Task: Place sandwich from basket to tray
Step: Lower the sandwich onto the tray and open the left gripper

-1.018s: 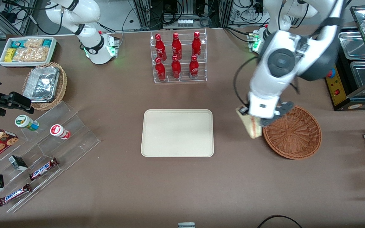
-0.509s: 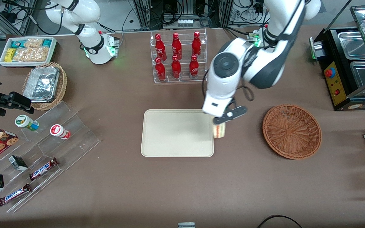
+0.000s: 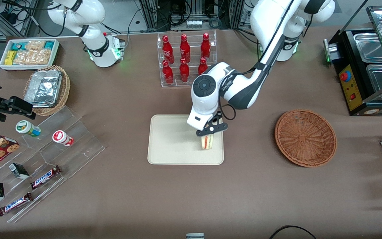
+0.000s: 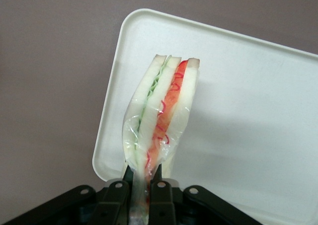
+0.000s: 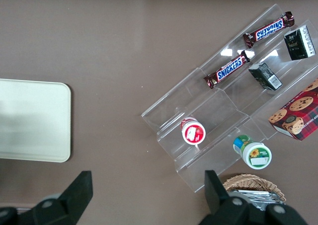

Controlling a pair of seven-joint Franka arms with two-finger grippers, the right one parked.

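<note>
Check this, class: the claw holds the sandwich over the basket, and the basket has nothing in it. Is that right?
Not quite. The front view shows the claw holding the sandwich over the tray, not the basket. The basket does have nothing in it.

1 sandwich [image 3: 206, 142], 1 tray [image 3: 171, 146], 1 basket [image 3: 305, 137], 6 red bottles [image 3: 184, 58], 2 Snickers bars [image 3: 45, 176].

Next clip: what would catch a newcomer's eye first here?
The gripper over the tray, near its edge toward the basket, shut on a wrapped sandwich with red and green filling. The basket holds nothing. Farther from the camera, a clear rack of red bottles stands out.
</note>
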